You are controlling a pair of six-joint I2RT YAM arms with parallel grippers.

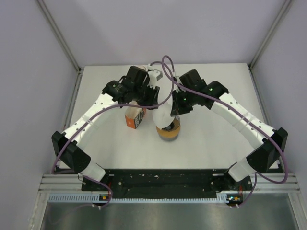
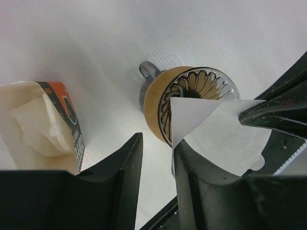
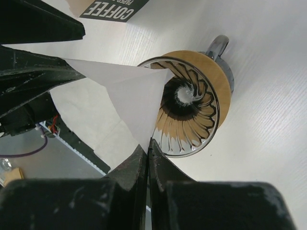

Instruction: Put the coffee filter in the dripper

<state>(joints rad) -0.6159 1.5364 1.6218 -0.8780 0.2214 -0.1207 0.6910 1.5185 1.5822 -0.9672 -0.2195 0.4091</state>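
A white paper coffee filter [image 1: 162, 111] hangs over the glass dripper with a wooden collar [image 1: 168, 131], which stands mid-table. My right gripper [image 3: 147, 143] is shut on the filter's edge [image 3: 129, 91], just above the dripper's ribbed cone [image 3: 192, 110]. My left gripper [image 2: 156, 141] is open; the filter's near edge lies between its jaws, against the inner side of its right finger. In the left wrist view the dripper [image 2: 192, 91] sits beyond the fingers, and the right gripper's fingers [image 2: 273, 112] pinch the filter's far corner.
An orange and black box of filters [image 1: 135, 118] stands just left of the dripper, with loose filters sticking out of it [image 2: 33, 124]. Its "COFFEE" label shows in the right wrist view [image 3: 108, 9]. White walls enclose the table.
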